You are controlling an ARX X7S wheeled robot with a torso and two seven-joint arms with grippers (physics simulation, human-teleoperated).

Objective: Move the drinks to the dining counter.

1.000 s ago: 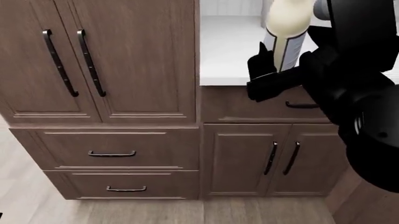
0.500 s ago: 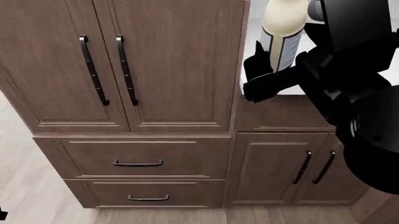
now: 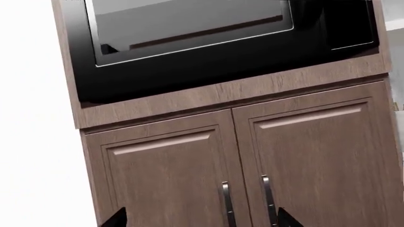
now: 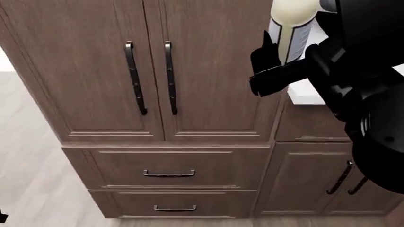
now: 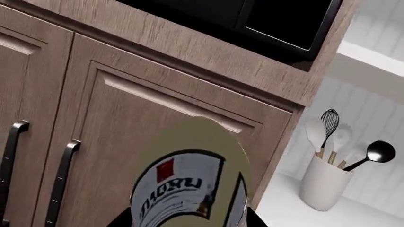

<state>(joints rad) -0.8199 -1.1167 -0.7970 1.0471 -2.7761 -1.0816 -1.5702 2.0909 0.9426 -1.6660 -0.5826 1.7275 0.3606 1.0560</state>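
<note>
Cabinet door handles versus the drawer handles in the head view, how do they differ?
The door handles are long bars standing upright, paired side by side along the meeting edges of two tall doors. The drawer handles are shorter, lie level, and sit singly, one centred on each drawer front, one below the other. Both kinds are black bars on the same brown wood-grain fronts.

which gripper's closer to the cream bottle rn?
Right. The right gripper is clamped on the cream bottle; the left gripper faces the cabinet doors, no bottle near.
</note>
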